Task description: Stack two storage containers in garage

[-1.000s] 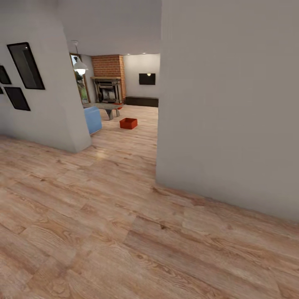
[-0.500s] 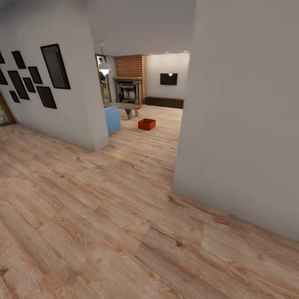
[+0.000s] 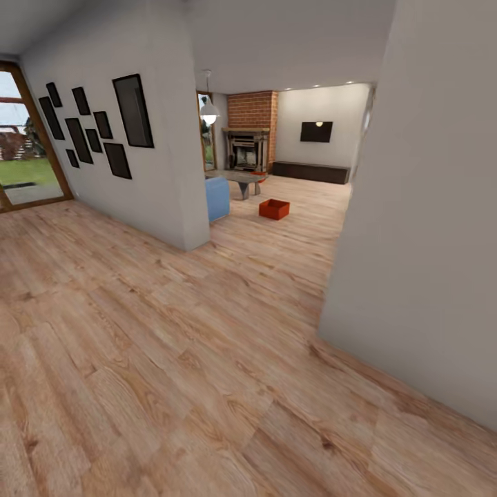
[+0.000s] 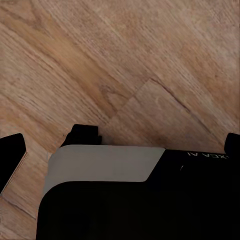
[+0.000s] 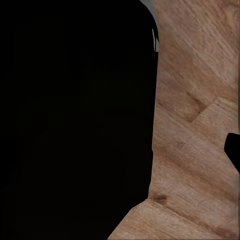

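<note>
1. While the robot is standing on light wood plank flooring [image 3: 172, 359] in a hallway, a single red-orange storage bin [image 3: 274, 209] is sitting on the floor of the living room ahead, at about 12 o'clock and a shade toward 1 in the head view.

2. The bin is lying well apart from the robot, beyond the opening between a grey wall corner [image 3: 181, 172] at 11 o'clock and a broad grey wall [image 3: 428, 228] at 2 o'clock. Its long axis is appearing to run roughly across the line of approach, though at this range that is a judgement.

3. A blue seat [image 3: 217, 197] is standing just beside the wall corner, to the bin's 9 o'clock, with a low grey table [image 3: 238, 181] behind it and a brick fireplace [image 3: 250, 141] farther back. A second bin cannot be made out with certainty.

4. Black picture frames [image 3: 103, 128] are hanging on the left wall.

5. The left gripper [image 4: 120, 142] is hanging above bare planks in its wrist view, with dark fingertips [image 4: 11, 150] showing at the frame's edges, so it is judged to be spread and holding nothing.

6. The right wrist view is showing a dark body of the robot [image 5: 75, 120] beside the planks; whether that gripper is spread or pressed together cannot be told.

7. Neither arm is looking clearly nearer; the coming move is turning on driving forward through the opening.
</note>
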### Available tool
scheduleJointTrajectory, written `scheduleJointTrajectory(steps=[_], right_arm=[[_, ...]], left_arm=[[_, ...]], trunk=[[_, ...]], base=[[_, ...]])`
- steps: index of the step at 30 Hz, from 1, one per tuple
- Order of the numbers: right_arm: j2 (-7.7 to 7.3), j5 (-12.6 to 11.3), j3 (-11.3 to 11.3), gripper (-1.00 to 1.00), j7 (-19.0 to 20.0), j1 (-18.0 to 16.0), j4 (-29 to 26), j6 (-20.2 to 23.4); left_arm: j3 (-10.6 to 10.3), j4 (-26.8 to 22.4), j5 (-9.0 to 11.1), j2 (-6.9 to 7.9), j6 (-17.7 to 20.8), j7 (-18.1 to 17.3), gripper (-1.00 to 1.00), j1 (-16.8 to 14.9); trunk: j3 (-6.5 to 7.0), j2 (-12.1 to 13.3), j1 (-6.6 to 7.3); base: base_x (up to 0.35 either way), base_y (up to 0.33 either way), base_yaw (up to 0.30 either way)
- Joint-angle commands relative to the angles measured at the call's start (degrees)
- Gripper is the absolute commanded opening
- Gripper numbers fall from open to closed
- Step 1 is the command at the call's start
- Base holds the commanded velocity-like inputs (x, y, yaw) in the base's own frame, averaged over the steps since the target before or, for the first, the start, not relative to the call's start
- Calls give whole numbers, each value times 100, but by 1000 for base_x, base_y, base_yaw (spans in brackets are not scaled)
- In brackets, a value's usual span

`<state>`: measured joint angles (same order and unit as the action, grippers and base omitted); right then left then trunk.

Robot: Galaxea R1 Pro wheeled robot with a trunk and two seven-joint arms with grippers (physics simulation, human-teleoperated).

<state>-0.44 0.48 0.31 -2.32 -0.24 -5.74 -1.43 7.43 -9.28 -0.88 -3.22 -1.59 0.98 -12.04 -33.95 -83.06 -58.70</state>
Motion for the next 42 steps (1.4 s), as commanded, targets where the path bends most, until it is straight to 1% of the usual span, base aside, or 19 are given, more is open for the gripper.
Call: scheduleJointTrajectory(steps=[1, 28, 42], right_arm=[[0, 5, 4, 100, -14, -2, 3, -15], [-1, 5, -5, 100, -14, -2, 3, -15], [0, -1, -5, 100, -7, -2, 3, -15]], left_arm=[[30, 5, -9, -3, -17, 8, 100, -3], [30, 5, -8, -3, -24, 7, 100, -5], [30, 5, -9, -3, -25, 7, 100, -6]], trunk=[[-5, -2, -3], [2, -2, -3], [2, -2, -3]], base=[[344, 71, 103], [344, 75, 9], [345, 12, -13]])
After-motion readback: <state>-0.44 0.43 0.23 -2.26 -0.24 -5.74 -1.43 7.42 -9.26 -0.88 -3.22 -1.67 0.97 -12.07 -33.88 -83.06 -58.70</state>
